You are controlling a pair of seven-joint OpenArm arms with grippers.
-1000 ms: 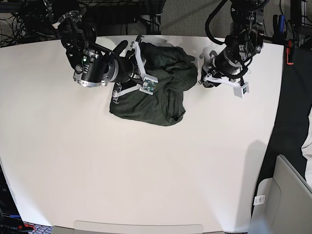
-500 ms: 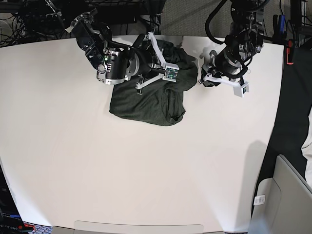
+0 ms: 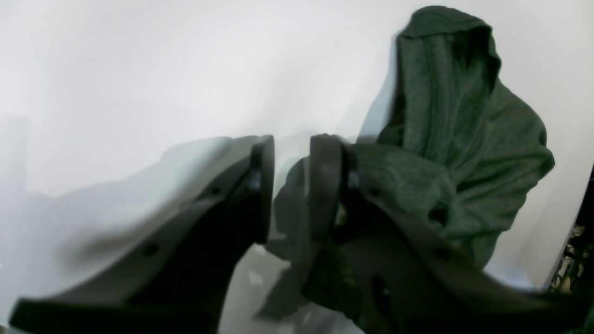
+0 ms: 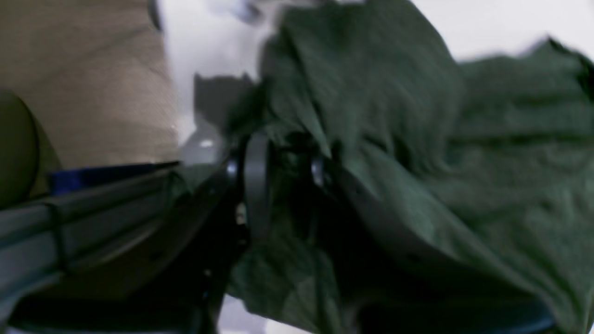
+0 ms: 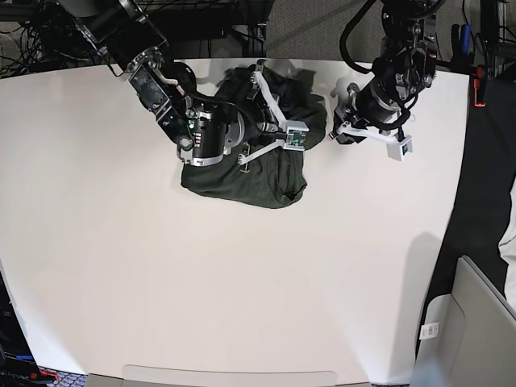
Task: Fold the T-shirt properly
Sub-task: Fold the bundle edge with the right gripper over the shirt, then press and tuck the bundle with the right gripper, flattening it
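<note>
The dark olive-green T-shirt [image 5: 258,173] lies bunched at the back middle of the white table [image 5: 242,282]. My right gripper [image 5: 270,117] reaches in from the left over the shirt's upper part. In the right wrist view, this gripper [image 4: 287,171] is nearly shut above the T-shirt [image 4: 464,162], and holds no cloth. My left gripper [image 5: 334,121] sits at the shirt's right edge. In the left wrist view, the left gripper [image 3: 290,185] has its fingers close together with no cloth between them, and the T-shirt [image 3: 464,139] lies on the table to the right.
The table's back edge is just behind the shirt, with cables and dark frames beyond. A beige surface [image 4: 83,79] shows past that edge. A grey object [image 5: 476,322] stands off the table's right side. A red item [image 5: 480,87] sits at the far right.
My right gripper has moved right and toward the back across the shirt, which has stayed as it lay. The left arm has not moved.
</note>
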